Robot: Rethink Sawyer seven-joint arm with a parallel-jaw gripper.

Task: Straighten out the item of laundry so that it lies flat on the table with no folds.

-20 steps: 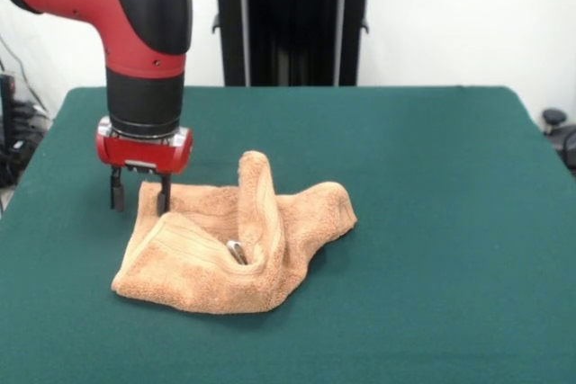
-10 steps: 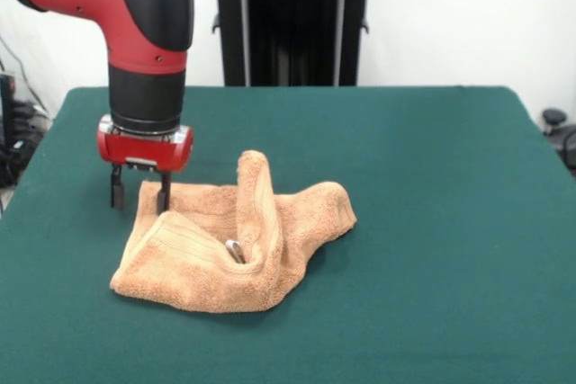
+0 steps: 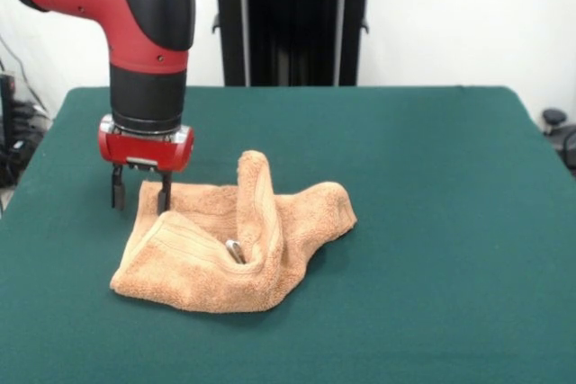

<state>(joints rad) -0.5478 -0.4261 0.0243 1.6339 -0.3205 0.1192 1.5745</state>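
Note:
The tan terry towel [image 3: 202,263] lies crumpled on the green table [image 3: 432,222], left of centre. A tall fold [image 3: 255,193] stands up along its middle and a rumpled lobe [image 3: 324,209] reaches to the right. The band stripe [image 3: 184,238] shows on the flatter left part. My gripper [image 3: 139,197] is open at the towel's far left corner. One finger [image 3: 164,195] is at the towel's edge and the other [image 3: 116,191] is over bare table. It holds nothing.
A small grey loop or tag [image 3: 236,251] sits in the crease at the foot of the fold. The black pedestal [image 3: 292,20] stands behind the table's far edge. Dark gear [image 3: 558,128] shows off the right side.
The arm has barely moved. The towel has barely shifted.

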